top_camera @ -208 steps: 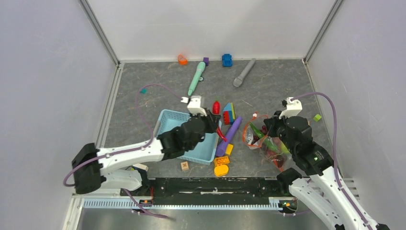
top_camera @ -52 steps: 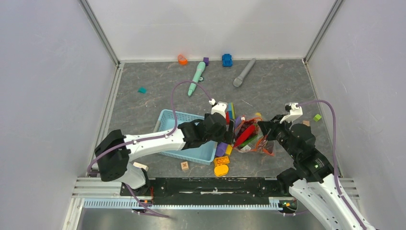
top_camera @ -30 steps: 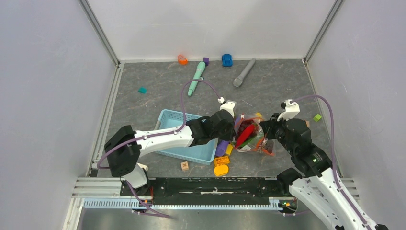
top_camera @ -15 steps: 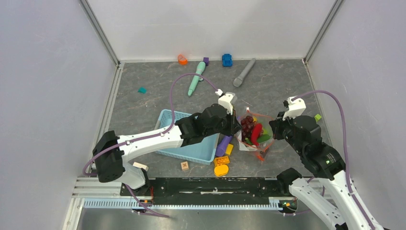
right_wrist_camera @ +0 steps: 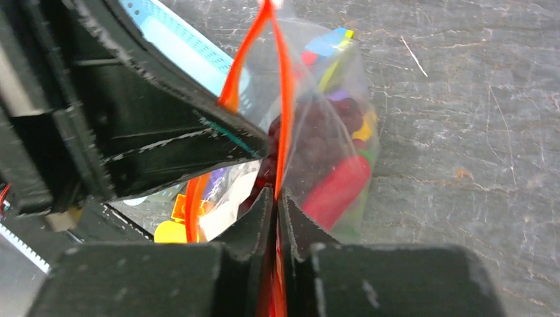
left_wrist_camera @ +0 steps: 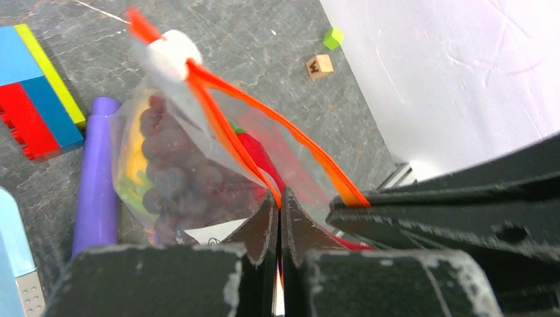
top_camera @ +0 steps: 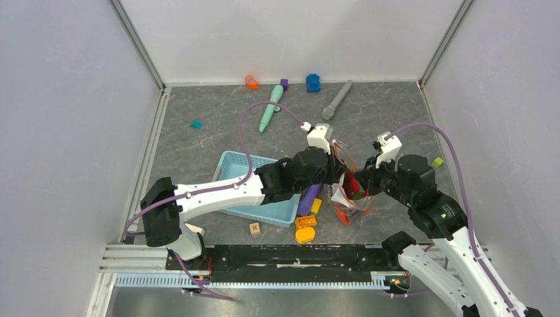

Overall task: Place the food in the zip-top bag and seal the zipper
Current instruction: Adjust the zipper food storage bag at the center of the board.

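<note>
The zip-top bag [top_camera: 345, 198] hangs between my two grippers just above the table. It holds the food: dark grapes [left_wrist_camera: 175, 175], a red chilli [right_wrist_camera: 338, 187] and yellow and green pieces. The left gripper [left_wrist_camera: 279, 206] is shut on one side of the orange zipper [left_wrist_camera: 218, 129], whose white slider [left_wrist_camera: 173, 54] sits at the far end. The right gripper [right_wrist_camera: 276, 199] is shut on the other orange zipper strip [right_wrist_camera: 284, 99]. Both grippers [top_camera: 338, 173] [top_camera: 362, 182] stand close together, and the bag's mouth between them is a narrow slit.
A light-blue basket [top_camera: 254, 188] lies under the left arm. A purple cylinder [top_camera: 310, 197] and orange and yellow blocks [top_camera: 305, 228] sit beside the bag. Coloured blocks [left_wrist_camera: 33, 86] lie behind it. A green pen [top_camera: 271, 107], a grey stick [top_camera: 337, 100] and small blocks are at the back.
The grippers have come together, left moving right and right moving left. The bag's mouth, wide open half a second ago, has narrowed, and the bag hangs more upright.
</note>
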You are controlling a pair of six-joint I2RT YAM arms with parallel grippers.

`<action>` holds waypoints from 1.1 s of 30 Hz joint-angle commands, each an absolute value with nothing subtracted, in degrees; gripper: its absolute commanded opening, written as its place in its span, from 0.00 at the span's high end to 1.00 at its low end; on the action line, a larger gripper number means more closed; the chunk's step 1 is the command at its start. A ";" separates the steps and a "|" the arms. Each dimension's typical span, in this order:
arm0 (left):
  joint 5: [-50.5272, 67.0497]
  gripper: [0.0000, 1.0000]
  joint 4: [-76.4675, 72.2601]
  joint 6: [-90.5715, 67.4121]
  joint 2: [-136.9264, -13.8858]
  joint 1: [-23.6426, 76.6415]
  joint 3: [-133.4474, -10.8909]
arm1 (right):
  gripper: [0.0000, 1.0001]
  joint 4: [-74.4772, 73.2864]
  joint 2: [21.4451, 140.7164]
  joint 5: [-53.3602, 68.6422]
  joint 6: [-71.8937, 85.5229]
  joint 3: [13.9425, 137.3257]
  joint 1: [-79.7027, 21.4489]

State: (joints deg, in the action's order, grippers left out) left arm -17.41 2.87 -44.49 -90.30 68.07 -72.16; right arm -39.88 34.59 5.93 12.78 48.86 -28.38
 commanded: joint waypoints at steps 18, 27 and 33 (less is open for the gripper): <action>-37.44 0.98 6.22 -55.71 -86.08 69.18 -72.58 | 0.02 -47.60 28.13 -11.42 15.90 52.21 -28.37; -39.80 0.98 8.00 -57.37 -86.33 69.34 -73.23 | 0.02 -47.81 20.70 -0.36 17.26 51.59 -28.37; -41.26 0.98 9.30 -58.91 -86.82 69.54 -74.00 | 0.03 -50.49 20.73 3.66 21.52 50.66 -28.39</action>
